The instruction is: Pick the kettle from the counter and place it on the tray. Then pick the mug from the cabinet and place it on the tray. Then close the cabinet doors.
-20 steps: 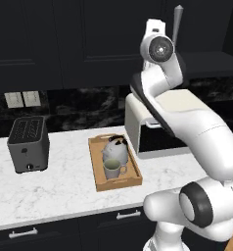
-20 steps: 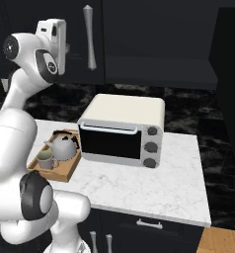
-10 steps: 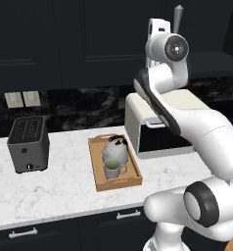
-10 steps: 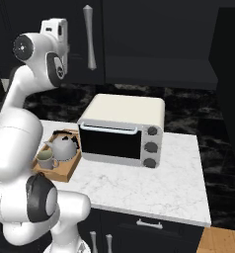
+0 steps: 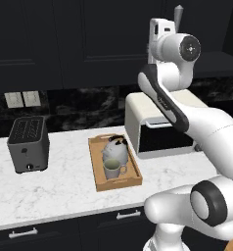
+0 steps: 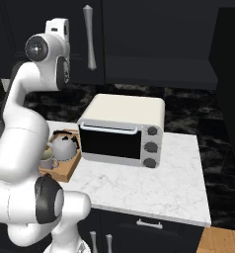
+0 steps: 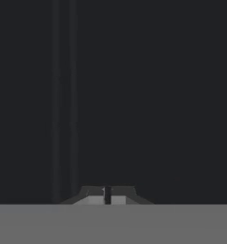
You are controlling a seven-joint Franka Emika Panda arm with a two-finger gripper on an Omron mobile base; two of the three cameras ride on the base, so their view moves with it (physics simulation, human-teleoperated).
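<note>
The kettle (image 5: 115, 149) and the mug (image 5: 111, 169) both sit in the tray (image 5: 97, 172), which lies on the white marble desk (image 5: 59, 191) near its front edge, between the toaster (image 5: 28, 144) toward the left end and the toaster oven (image 6: 123, 128) toward the right; the mug stands just in front of the kettle, touching or nearly so. So the two placing steps look done. What remains is the cabinet doors (image 6: 139, 34): the arm is raised high, and the pincer (image 7: 107, 195) faces a flat black door panel at close range, its two tips brought together with nothing between them. The left door looks flush or nearly so, with a silver bar handle (image 6: 89, 37) beside the arm, but the right door still stands wide open, so by my judgement the task is not yet done.
</note>
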